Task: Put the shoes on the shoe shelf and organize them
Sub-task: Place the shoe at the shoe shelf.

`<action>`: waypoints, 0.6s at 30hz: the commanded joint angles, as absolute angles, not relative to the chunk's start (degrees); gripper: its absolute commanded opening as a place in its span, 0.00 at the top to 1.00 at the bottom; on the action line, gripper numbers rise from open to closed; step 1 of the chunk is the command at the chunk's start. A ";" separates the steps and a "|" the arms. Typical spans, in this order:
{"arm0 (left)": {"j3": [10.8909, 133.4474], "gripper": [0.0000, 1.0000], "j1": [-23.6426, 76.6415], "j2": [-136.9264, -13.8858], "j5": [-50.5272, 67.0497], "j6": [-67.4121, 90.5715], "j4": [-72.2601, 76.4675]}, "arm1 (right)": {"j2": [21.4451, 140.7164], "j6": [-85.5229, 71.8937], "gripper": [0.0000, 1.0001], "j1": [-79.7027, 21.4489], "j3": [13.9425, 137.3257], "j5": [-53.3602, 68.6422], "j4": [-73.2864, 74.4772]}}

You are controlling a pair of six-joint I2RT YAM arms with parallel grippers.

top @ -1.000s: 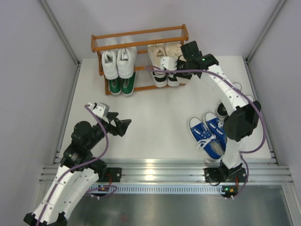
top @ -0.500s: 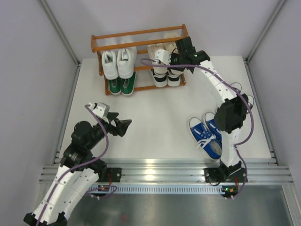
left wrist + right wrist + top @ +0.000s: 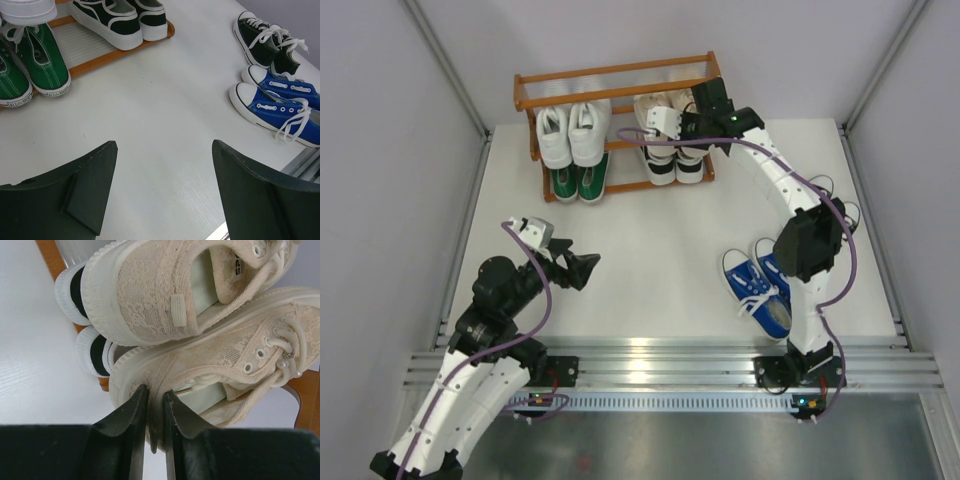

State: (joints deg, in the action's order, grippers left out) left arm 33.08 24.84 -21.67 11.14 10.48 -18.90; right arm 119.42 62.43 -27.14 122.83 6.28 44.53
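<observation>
Shoe shelf (image 3: pixel 615 75) at the far edge of the table (image 3: pixel 650 240). On its left half, left upper pair (image 3: pixel 570 135) on the middle tier, left lower pair (image 3: pixel 578 182) directly beneath. On the right half, right upper pair (image 3: pixel 655 105) over right lower pair (image 3: pixel 675 170). Near right on the table, front pair (image 3: pixel 755 285), with back pair (image 3: pixel 267 42) just behind.

Robot lab test cell, not a home: white table (image 3: pixel 660 230) boxed by plain pale panels (image 3: pixel 380 150) on aluminium posts (image 3: pixel 447 65), two arms (left arm (image 3: pixel 500 300), right arm (image 3: pixel 775 175)) bolted to an aluminium rail (image 3: pixel 660 362), shoe shelf (image 3: pixel 620 68) standing on the tabletop; foreground surface possibly sheet metal.
</observation>
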 commanded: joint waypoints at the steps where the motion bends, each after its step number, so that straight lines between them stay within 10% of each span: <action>1: 32.87 0.18 24.61 -22.15 12.13 9.58 -18.11 | 118.56 65.74 0.82 -26.72 126.65 6.15 36.30; 18: 32.78 0.18 24.61 -22.15 12.04 9.49 -18.11 | 112.15 63.72 0.32 -26.10 119.54 6.68 33.05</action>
State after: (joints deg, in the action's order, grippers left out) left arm 33.08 24.84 -22.02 11.31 10.46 -18.94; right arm 117.91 64.64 -26.81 120.42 5.93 38.33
